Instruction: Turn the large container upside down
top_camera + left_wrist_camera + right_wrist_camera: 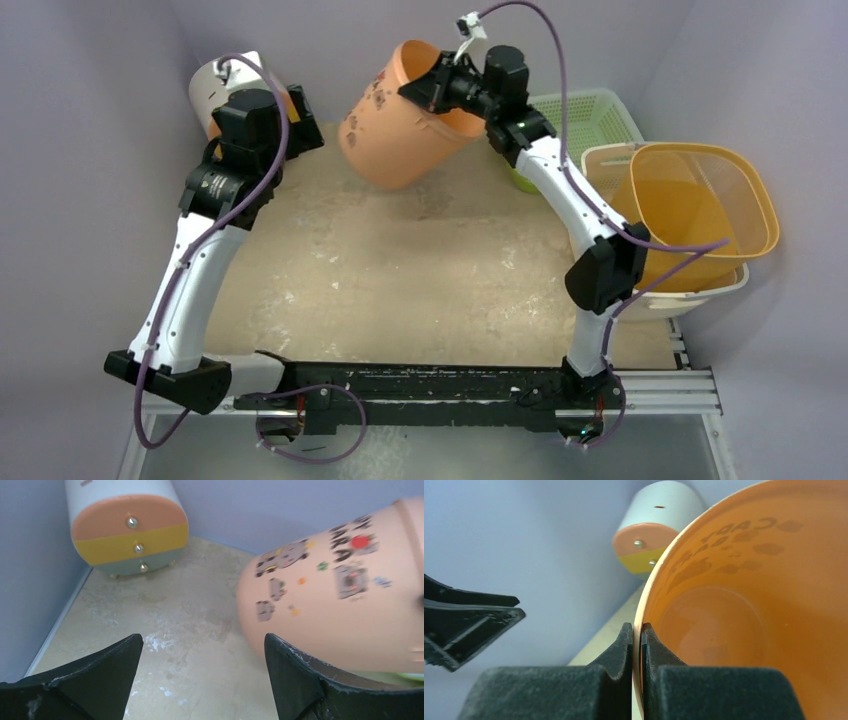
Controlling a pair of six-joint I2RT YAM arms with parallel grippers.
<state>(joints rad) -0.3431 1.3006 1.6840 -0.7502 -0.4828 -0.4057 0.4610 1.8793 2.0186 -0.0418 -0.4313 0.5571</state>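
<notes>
Right gripper (637,630): jaws nearly shut, pinching the rim of a tall round peach-orange plastic bin with printed pictures (395,130). The bin is tilted, mouth toward the gripper, at the far centre of the beige table (400,270).

Left gripper (202,640): jaws wide, holding nothing, near the bin's left side.

Cream rectangular plastic tub (700,290): upright at the table's right edge, well apart from both grippers. A translucent amber plastic bin (700,200) sits tilted in it. The right arm's elbow overlaps its left side.

Pale green perforated basket (590,110): behind the tub.

White rounded mini drawer unit (127,530): far left corner.
</notes>
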